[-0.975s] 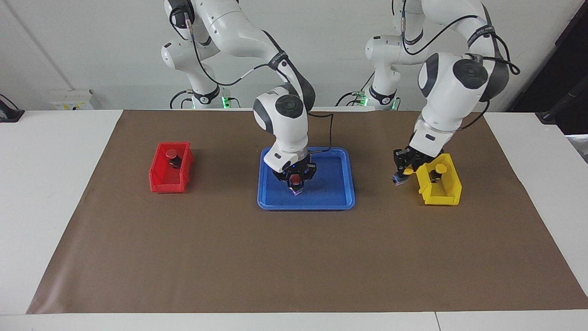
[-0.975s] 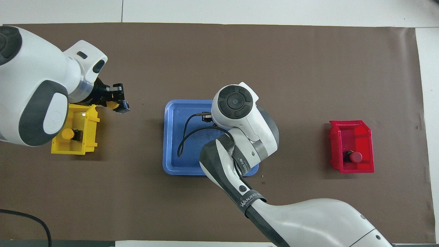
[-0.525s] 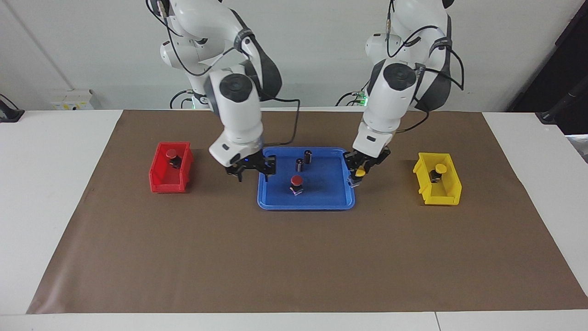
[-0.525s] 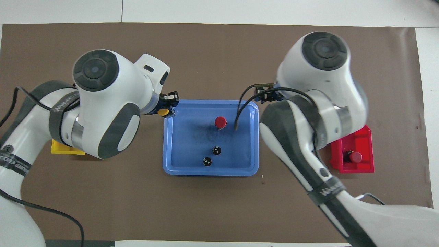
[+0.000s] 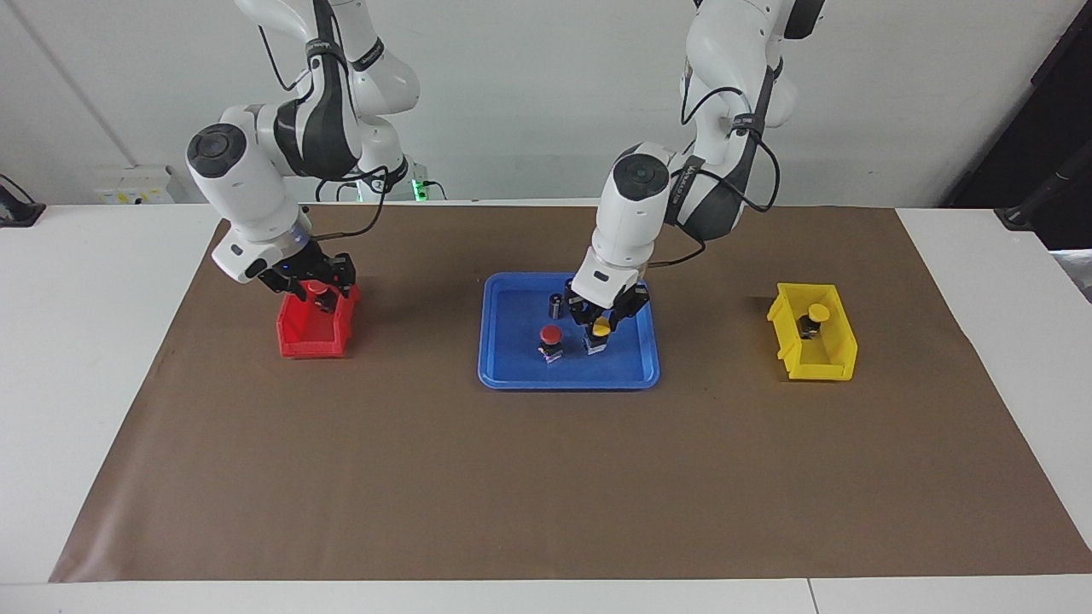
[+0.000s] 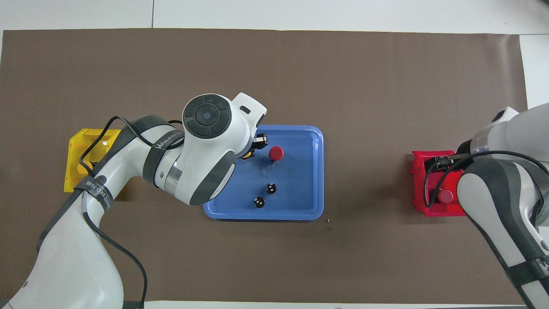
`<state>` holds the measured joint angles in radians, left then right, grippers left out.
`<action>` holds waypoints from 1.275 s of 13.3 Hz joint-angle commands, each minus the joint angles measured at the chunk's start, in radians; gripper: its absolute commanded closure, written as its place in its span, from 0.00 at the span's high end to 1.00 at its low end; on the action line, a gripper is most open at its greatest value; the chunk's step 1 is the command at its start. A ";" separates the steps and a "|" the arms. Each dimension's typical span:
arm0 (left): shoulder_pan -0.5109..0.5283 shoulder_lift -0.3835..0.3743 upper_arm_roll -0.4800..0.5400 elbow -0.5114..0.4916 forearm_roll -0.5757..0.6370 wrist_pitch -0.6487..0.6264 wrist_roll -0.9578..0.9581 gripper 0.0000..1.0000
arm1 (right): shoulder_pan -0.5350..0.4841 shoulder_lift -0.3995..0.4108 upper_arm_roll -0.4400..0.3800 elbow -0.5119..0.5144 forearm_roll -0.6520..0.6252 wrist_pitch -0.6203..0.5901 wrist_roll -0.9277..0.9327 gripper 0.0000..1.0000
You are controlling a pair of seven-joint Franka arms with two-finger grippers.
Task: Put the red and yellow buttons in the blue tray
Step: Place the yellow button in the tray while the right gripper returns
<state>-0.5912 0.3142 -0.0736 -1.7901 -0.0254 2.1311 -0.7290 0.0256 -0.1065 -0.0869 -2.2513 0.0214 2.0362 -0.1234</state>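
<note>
Blue tray holds 1 red button, 1 yellow in the claw

Blue tray (image 5: 503,371) at mid-counter holds 1 red button (image 5: 551,335) and 2 dark cylinders (image 5: 561,296). Left claw (image 5: 600,330) pinches a yellow button (image 5: 601,327) low over the tray, beside the red one. "WANJEED" shows on the left arm's band (image 6: 165,140). Red bin (image 5: 309,337) holds 1 red-capped button (image 6: 445,196) under the right claw (image 5: 312,288), grip unclear. Yellow bin (image 5: 823,362) holds 1 yellow-capped button (image 5: 817,314).
</note>
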 commanded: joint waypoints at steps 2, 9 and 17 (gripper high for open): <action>-0.022 0.022 0.020 0.015 0.010 0.012 -0.020 0.02 | -0.036 -0.081 0.015 -0.133 -0.001 0.070 -0.024 0.73; -0.021 0.037 0.020 0.005 0.015 0.044 -0.021 0.33 | -0.095 -0.096 0.016 -0.186 -0.046 0.113 -0.084 0.67; -0.016 0.000 0.023 0.021 0.016 -0.006 -0.052 0.79 | -0.075 -0.094 0.019 -0.224 -0.046 0.157 -0.048 0.58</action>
<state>-0.5968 0.3424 -0.0660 -1.7799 -0.0231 2.1625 -0.7594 -0.0513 -0.1736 -0.0740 -2.4248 -0.0111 2.1501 -0.1808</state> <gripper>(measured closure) 0.300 0.414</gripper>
